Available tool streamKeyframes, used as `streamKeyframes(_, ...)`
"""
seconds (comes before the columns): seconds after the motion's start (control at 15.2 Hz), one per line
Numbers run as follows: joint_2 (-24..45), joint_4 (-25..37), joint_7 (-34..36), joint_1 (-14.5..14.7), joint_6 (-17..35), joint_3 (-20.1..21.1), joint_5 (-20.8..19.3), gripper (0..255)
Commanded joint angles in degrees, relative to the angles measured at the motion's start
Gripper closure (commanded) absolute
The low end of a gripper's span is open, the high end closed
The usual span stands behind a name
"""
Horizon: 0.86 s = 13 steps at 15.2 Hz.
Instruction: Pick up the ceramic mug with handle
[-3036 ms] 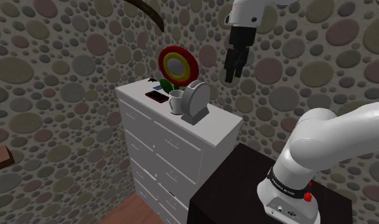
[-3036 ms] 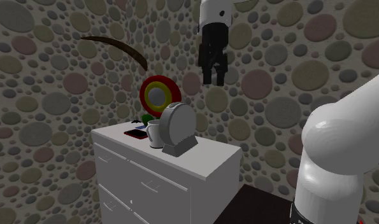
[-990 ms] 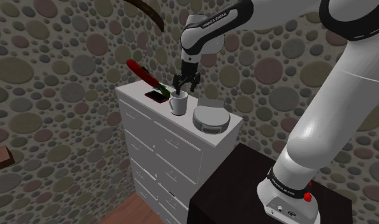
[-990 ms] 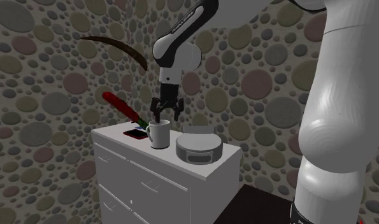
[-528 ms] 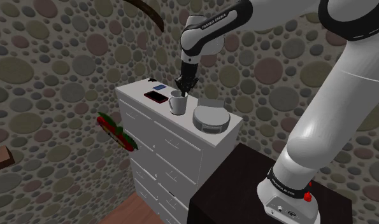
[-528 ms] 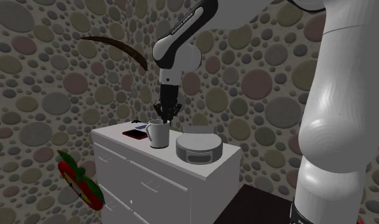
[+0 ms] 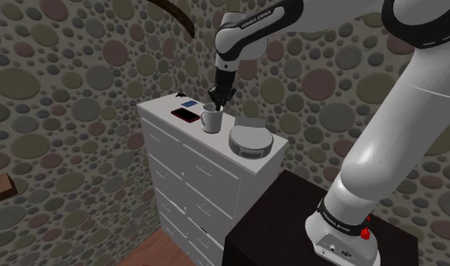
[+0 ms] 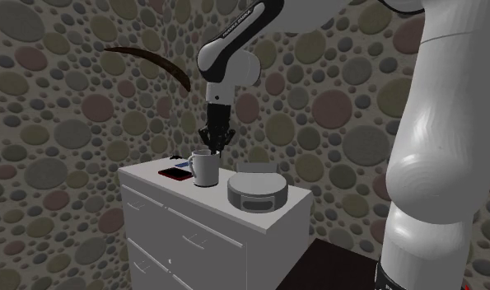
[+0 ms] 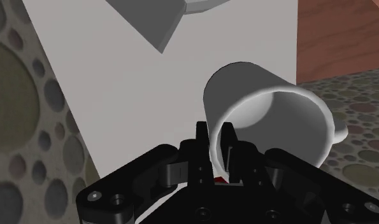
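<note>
**Shoulder view.** The gripper [image 7: 218, 100] points down over a white dresser [image 7: 215, 170], its tips at the rim of the white mug [image 7: 210, 121]. A red phone [image 7: 186, 115] and a blue card [image 7: 189, 103] lie on 1 side of the fingers and a round grey device [image 7: 250, 139] on the other. The forearm lettering [image 7: 253, 20] appears to read FRANKA EMIKA.

**Second exterior view.** The mug is directly below the fingers. Whether its base touches the dresser cannot be told.

**Wrist view.** The 2 fingers [image 9: 229, 145] pinch the mug's wall, 1 inside the rim and 1 outside. The handle [image 9: 339, 133] is on the mug's far side from them.
</note>
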Motion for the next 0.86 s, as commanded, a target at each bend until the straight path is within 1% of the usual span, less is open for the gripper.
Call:
streamKeyframes(0.0,-0.4,1.1,0.2,0.0,-1.5,0.0,-0.1,255)
streamKeyframes(0.66,-2.3,6.8,0.8,-0.1,-9.0,0.0,-0.4,255)
streamKeyframes(0.79,-2.3,6.8,0.8,-0.1,-9.1,0.0,-0.4,255)
